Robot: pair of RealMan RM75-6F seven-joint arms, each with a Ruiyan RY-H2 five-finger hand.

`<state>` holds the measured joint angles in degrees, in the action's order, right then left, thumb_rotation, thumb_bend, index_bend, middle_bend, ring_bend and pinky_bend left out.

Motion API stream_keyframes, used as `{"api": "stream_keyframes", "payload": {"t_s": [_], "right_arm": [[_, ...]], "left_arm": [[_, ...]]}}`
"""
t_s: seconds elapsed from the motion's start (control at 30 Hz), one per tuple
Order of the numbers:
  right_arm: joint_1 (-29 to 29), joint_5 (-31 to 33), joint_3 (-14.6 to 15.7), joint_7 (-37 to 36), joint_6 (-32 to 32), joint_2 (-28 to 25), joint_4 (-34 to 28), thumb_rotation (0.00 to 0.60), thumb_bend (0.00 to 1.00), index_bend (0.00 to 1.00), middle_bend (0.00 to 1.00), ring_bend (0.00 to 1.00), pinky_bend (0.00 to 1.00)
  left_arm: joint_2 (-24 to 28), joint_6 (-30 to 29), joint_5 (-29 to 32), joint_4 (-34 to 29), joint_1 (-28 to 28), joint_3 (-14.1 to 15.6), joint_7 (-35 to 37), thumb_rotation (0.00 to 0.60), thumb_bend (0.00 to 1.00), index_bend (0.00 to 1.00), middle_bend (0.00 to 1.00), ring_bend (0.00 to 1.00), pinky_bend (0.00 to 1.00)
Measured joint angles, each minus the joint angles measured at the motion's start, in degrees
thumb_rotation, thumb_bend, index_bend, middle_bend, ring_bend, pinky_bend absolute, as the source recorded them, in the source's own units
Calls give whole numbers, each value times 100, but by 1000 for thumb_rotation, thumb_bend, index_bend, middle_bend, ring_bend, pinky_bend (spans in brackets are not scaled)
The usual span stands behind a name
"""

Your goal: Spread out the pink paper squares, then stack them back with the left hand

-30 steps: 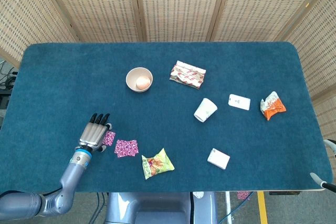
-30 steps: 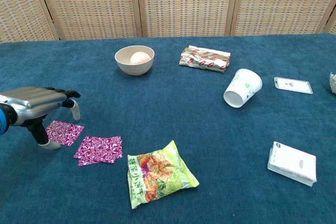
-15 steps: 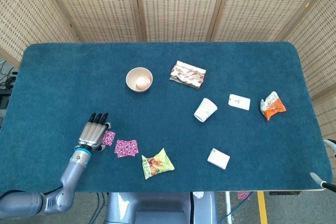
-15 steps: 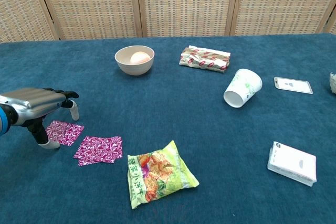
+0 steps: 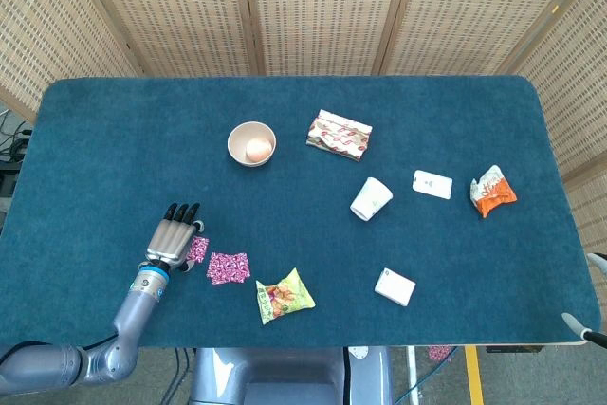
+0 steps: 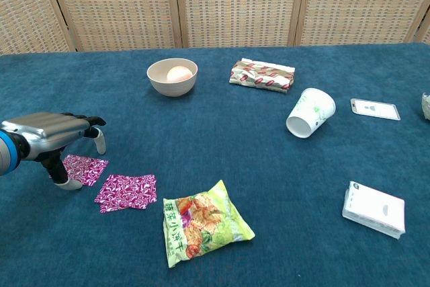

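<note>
Two pink patterned paper squares lie flat side by side near the table's front left. The left square [image 6: 86,169] [image 5: 197,250] sits partly under my left hand [image 6: 52,134] [image 5: 172,239]. The right square [image 6: 126,191] [image 5: 228,267] lies apart from the hand. My fingers reach out level above the left square. The thumb points down, and its tip rests on the cloth at that square's near left edge. Nothing is held in the hand. My right hand shows only at the head view's right edge.
A green snack bag [image 6: 201,228] lies just right of the squares. Further back stand a bowl with an egg [image 6: 173,76], a wrapped packet [image 6: 262,74], a tipped paper cup [image 6: 310,113] and a white card; a white box [image 6: 373,208] lies front right. An orange packet [image 5: 492,191] lies far right.
My left hand has drifted slightly to the right over the left square. Both paper squares lie where they were.
</note>
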<state>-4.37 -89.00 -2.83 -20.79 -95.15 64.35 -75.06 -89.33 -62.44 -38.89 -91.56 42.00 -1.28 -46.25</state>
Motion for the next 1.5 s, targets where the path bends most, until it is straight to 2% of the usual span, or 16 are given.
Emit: {"api": "stream_keyframes", "payload": {"t_s": [1.5], "right_arm": [[-10, 23, -15, -17, 25, 3, 5, 600, 129, 174, 208, 0, 0]], "left_arm": [[41, 80, 88, -87, -13, 9, 126, 584, 263, 371, 0, 0, 0]]}}
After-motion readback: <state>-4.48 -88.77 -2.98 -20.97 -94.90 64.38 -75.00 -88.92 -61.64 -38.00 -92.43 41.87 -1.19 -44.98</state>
